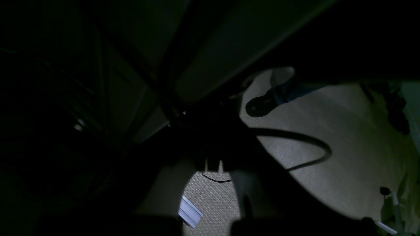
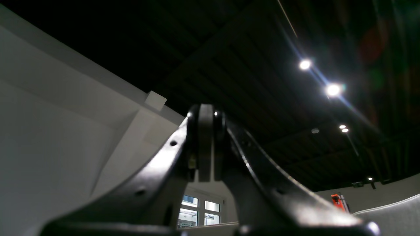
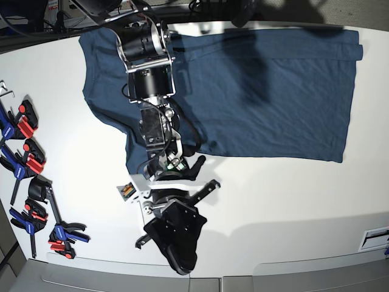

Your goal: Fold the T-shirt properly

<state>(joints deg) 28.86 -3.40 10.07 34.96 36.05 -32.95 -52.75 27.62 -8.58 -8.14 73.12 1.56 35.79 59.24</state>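
The dark navy T-shirt [image 3: 273,97] lies spread flat across the far half of the white table [image 3: 292,194], its hem to the right. My right arm reaches over the shirt's left part toward the front edge. My right gripper [image 3: 180,264] hangs past the shirt over bare table, holding nothing. In the right wrist view the right gripper [image 2: 206,114] has its black fingers pressed together and points up at the ceiling. The left wrist view is very dark and faces the floor. There my left gripper [image 1: 219,165] is only a silhouette, shut, with no cloth in it.
Several red, blue and black clamps [image 3: 27,158] lie along the table's left edge. A small label [image 3: 375,237] sits at the right edge. In the left wrist view a black cable [image 1: 305,144] and a dark shoe [image 1: 259,106] lie on the carpet.
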